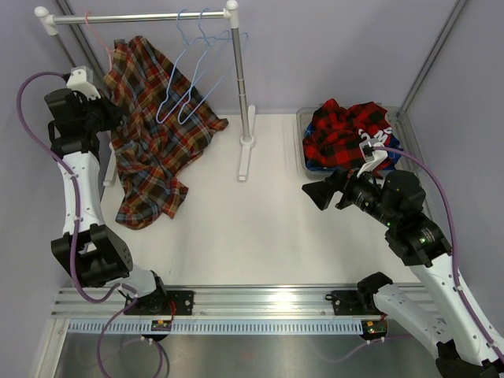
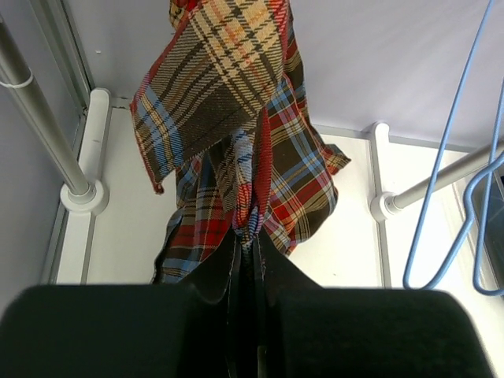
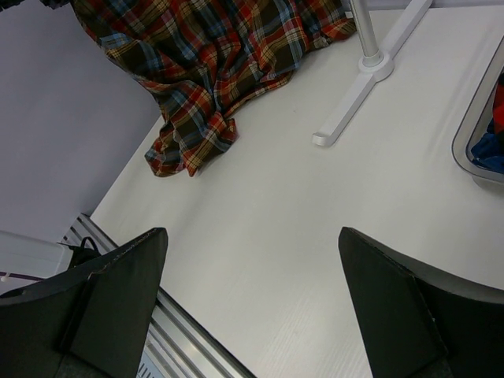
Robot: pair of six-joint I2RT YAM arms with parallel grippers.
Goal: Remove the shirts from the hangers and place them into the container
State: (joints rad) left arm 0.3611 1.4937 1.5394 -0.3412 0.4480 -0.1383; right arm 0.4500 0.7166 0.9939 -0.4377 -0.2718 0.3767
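Trouble can come from the pull. From above, the brown shirt (image 1: pixel 153 134) hangs on the pink hanger (image 1: pixel 100 38) at the left end of the rack (image 1: pixel 142 16). Its bottom lies in a heap on the table (image 1: pixel 260 228) near the left edge. The left gripper (image 1: pixel 114 116) is up high at the shirt's left side. If it pulls hard, I think the hanger may come off with the shirt, or the rack may tip. The two blue hangers (image 1: pixel 172 85) hang bare just beside the shirt and could get caught in it. The container (image 1: pixel 302 138) sits at the far right corner of the table with the red shirt (image 1: pixel 346 130) in it, well apart from the rack. That is a long way to carry, so the shirt's bottom may drag.

From the left wrist, the fingers (image 2: pixel 220 272) are together, pinched on a thin fold of the brown shirt. It is a small bite of cloth, so it may slip out. The blue hangers are near on the right.

From the right wrist, the right gripper (image 3: pixel 250 234) has its fingers wide apart with nothing between them, over bare table. The shirt's heap lies ahead, near the rack foot (image 3: pixel 346 106). A bit of the container's rim shows at the right. I think this gripper is too far off to help if the shirt snags.
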